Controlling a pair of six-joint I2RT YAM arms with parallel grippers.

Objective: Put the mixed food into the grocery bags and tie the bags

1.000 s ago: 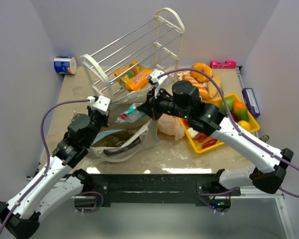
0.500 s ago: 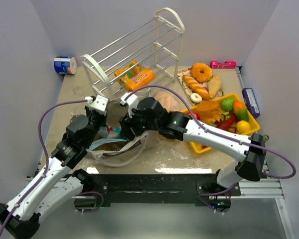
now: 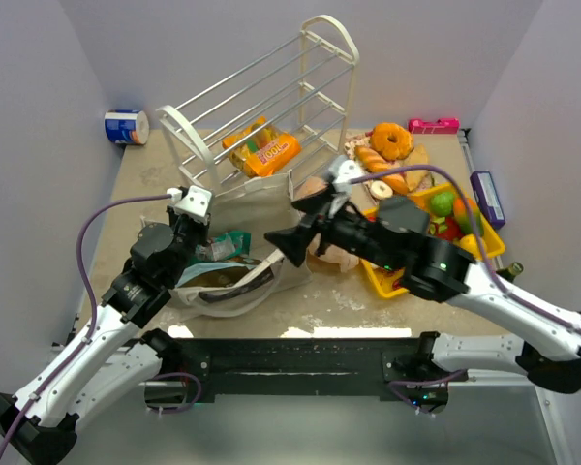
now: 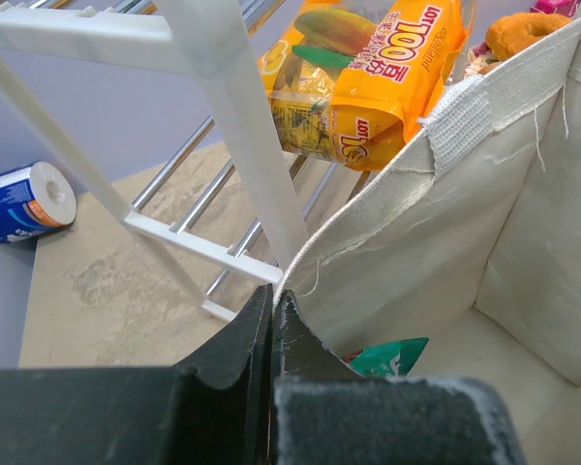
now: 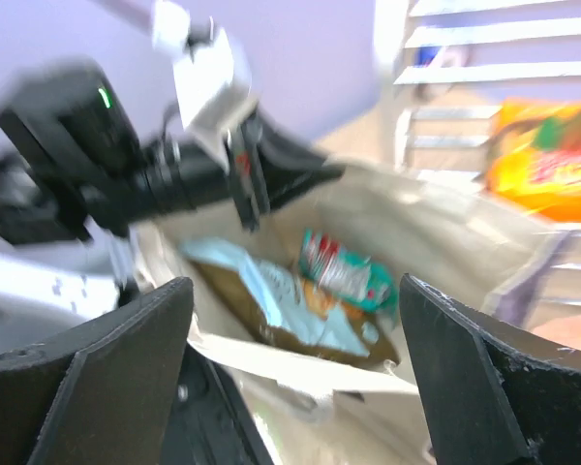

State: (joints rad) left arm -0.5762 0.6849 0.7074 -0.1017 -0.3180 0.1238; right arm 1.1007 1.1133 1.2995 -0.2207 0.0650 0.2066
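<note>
The beige cloth tote (image 3: 234,289) lies open on the table, and my left gripper (image 3: 198,229) is shut on its rim, holding the mouth up. In the left wrist view the closed jaws (image 4: 272,302) pinch the tote's edge (image 4: 436,232), with a green-white packet (image 4: 387,356) inside. My right gripper (image 3: 279,248) hovers open and empty over the tote's right side. Through its fingers (image 5: 292,283) I see the green-white packet (image 5: 347,271) lying on a light blue packet (image 5: 240,274). The peach-pink plastic bag (image 3: 335,256) lies crumpled under the right arm. Toy fruit (image 3: 445,203) sits in the yellow tray.
A white wire rack (image 3: 271,107) stands at the back with orange snack packets (image 3: 267,153) in it. The yellow tray (image 3: 385,283) is at the right, bread and a donut (image 3: 391,141) behind it. A blue roll (image 3: 126,127) stands far left, a purple box (image 3: 487,199) at the right wall.
My right gripper reached into the tote, opened and let go of the green-white packet, then drew back to the right. The left gripper kept its hold on the tote rim.
</note>
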